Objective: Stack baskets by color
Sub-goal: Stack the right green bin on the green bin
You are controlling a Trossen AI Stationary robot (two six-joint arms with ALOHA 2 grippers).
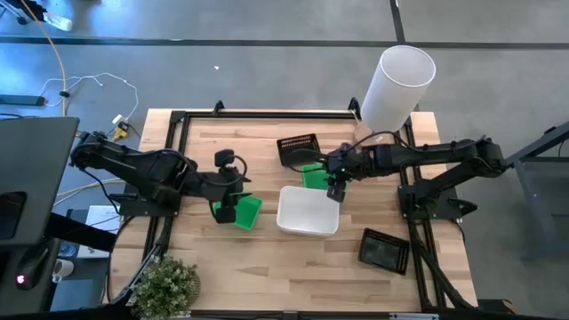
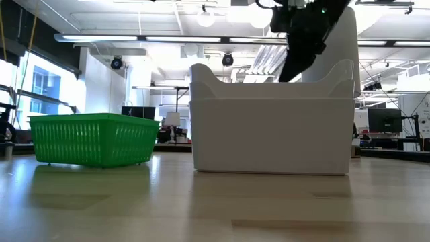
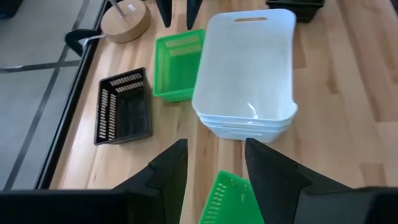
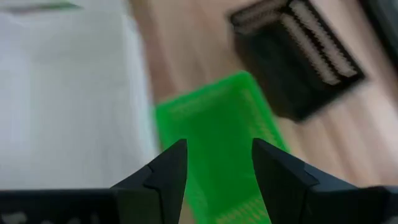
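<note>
A stack of nested white baskets [image 1: 308,211] [image 3: 245,68] stands on its base mid-table. One green basket [image 1: 250,213] [image 2: 94,138] stands on the table left of the stack. My left gripper [image 1: 226,212] [image 3: 214,149] hovers open above this basket's left end, whose rim [image 3: 227,199] shows below the fingers. A second green basket [image 1: 313,175] [image 4: 217,143] lies behind the stack, and my right gripper [image 1: 335,191] [image 4: 219,149] hangs open over it. One black mesh basket [image 1: 298,149] sits farther back, another [image 1: 384,250] at the near right.
A tall white cylinder [image 1: 397,84] on a wooden base [image 3: 126,22] stands at the far right corner. A potted plant [image 1: 166,286] sits at the near left corner. Bare wood lies in front of the white stack.
</note>
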